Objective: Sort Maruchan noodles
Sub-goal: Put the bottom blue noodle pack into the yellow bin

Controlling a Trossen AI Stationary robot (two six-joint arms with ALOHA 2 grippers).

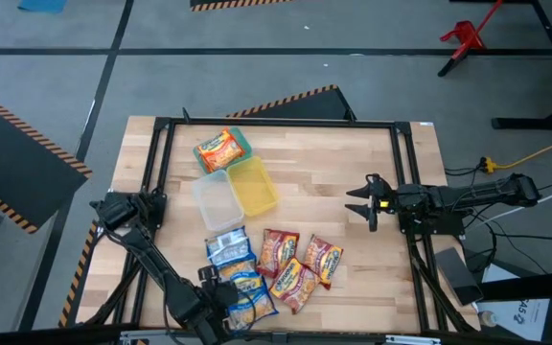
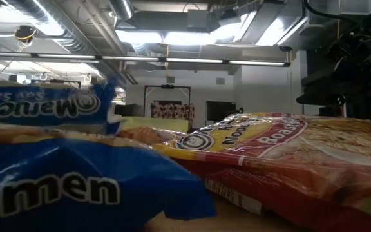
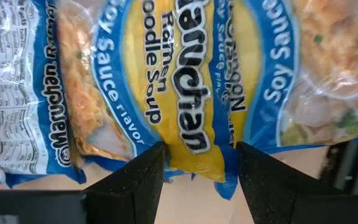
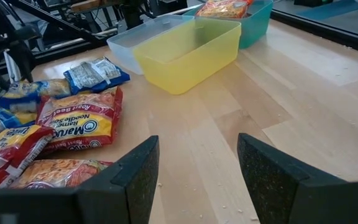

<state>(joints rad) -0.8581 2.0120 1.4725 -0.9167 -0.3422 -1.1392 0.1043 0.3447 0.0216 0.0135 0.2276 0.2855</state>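
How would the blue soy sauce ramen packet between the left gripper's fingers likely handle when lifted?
The blue packet has glossy, crinkled film, so it is probably slippery. Its loose edges may flop. The left gripper straddles one end, so the far end will likely sag or swing.

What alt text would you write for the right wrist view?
The right claw, open, hovers over bare wooden table. Ahead stand a yellow container, a clear container and a green container holding an orange noodle packet; red and blue Maruchan packets lie beside.

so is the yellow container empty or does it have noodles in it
Empty. The yellow container shows only its bare inside in the right wrist view, and from above nothing lies in it; an orange packet sits in the green container.
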